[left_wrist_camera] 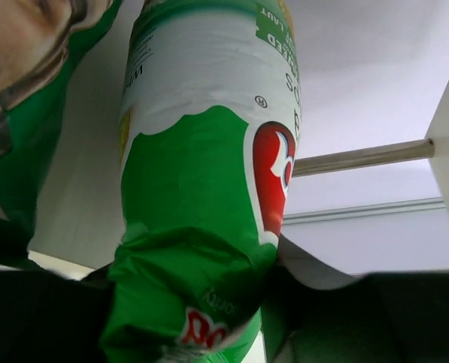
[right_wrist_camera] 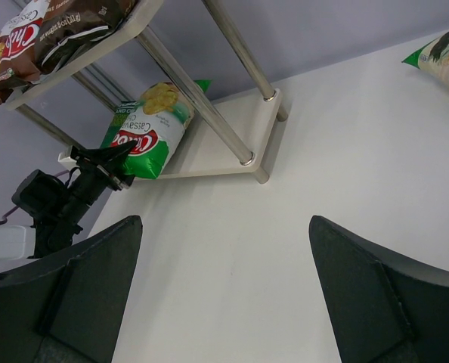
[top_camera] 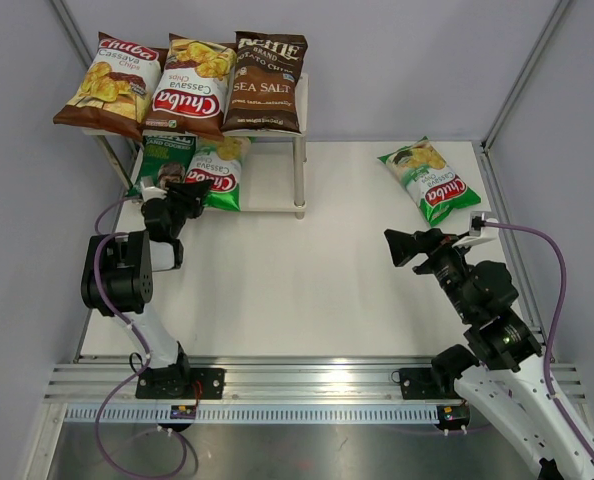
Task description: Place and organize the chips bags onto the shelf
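The shelf (top_camera: 272,185) stands at the back left. Its top board holds two brown Chuba bags (top_camera: 112,82) (top_camera: 190,85) and the Kettle Sea Salt bag (top_camera: 266,82). On the lower board, the dark green bag with a face (top_camera: 164,158) lies at the left and a green Chuba bag (top_camera: 222,170) lies beside it. My left gripper (top_camera: 187,188) is opening at that green bag's near edge, which is crumpled between the fingers in the left wrist view (left_wrist_camera: 202,325). A second green Chuba bag (top_camera: 429,178) lies on the table at the back right. My right gripper (top_camera: 402,245) is open and empty, in front of that bag.
The right part of the shelf's lower board (right_wrist_camera: 224,144) is bare between its metal legs (right_wrist_camera: 209,98). Grey walls close the table at the back and sides. A metal rail (top_camera: 307,385) with both arm bases runs along the near edge.
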Action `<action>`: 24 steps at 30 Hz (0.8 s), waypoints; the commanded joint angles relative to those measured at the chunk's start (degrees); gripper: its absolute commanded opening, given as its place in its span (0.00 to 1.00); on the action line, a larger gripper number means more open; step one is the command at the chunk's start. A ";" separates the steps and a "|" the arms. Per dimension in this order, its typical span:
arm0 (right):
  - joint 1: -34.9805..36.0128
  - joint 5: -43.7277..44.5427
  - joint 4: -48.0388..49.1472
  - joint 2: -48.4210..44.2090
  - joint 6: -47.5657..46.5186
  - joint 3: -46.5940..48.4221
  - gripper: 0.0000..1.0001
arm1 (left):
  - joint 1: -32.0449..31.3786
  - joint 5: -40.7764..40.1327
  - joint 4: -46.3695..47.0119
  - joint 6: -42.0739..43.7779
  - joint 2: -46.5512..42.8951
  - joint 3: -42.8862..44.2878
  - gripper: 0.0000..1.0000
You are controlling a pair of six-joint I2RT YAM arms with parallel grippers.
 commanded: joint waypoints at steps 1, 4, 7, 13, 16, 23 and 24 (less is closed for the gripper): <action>0.36 0.40 4.01 -0.58 -0.08 -0.29 0.99 | 0.16 -2.48 2.16 3.86 -2.06 2.26 0.42; 0.45 0.05 4.63 -0.32 0.10 -0.82 0.99 | 0.15 -3.01 -2.60 5.45 -2.58 2.79 0.52; 0.36 0.23 4.63 -0.14 0.28 -1.17 0.99 | 0.07 -3.18 -7.69 7.56 -2.23 4.46 0.55; 0.36 0.40 4.55 0.47 0.01 -1.26 0.99 | -1.68 -5.99 -15.77 10.72 -4.42 6.13 0.55; 0.36 0.41 4.37 1.44 -0.08 -1.17 0.99 | -3.35 -10.11 -22.53 12.31 -6.53 6.57 0.49; 0.45 0.32 3.84 3.47 0.19 -0.65 0.99 | -3.89 -16.44 -28.36 9.68 -8.39 7.62 0.38; 0.36 0.40 3.84 3.64 0.28 -0.65 0.99 | -3.89 -16.54 -28.45 9.33 -8.13 7.97 0.37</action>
